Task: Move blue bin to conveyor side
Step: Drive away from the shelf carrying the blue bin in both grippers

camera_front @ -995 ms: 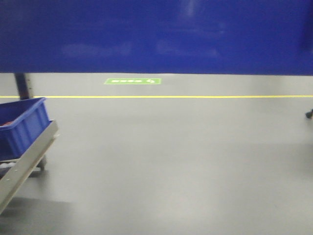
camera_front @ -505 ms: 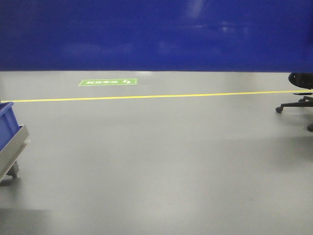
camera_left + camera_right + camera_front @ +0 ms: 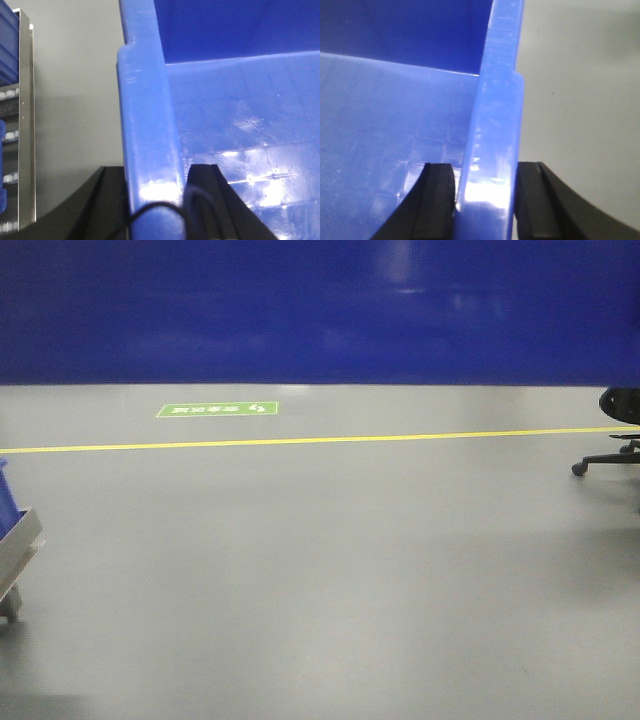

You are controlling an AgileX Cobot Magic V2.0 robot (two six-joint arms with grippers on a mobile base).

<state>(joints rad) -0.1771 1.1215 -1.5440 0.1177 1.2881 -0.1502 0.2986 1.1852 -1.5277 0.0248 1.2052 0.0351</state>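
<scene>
Both grippers: left gripper (image 3: 157, 172) and right gripper (image 3: 485, 170) each have their jaws clamped over the thick top rim of the blue bin (image 3: 240, 125), one finger inside the wall and one outside.
Bin location: hanging between my two arms, off the floor (image 3: 320, 590) as far as I can judge. In the front view it's just a wide blue band across the top edge.
Progress: pick-up looks done, so I reckon I'm on the carry leg. The whole set-down at the conveyor side is left to do.
Conveyor: not in any view, so no clue how close I am.
Around me: roller rack (image 3: 25, 130) with another blue crate (image 3: 6, 490) at the left edge of the front view, yellow line (image 3: 320, 440) and green floor sign (image 3: 217, 409) ahead, office chair (image 3: 615, 440) at the right edge.
Hidden: the bin's base and far end are cut off, so I can't tell if it's level. Sign text is too blurry to read. The chair and rack are mostly out of the picture.
</scene>
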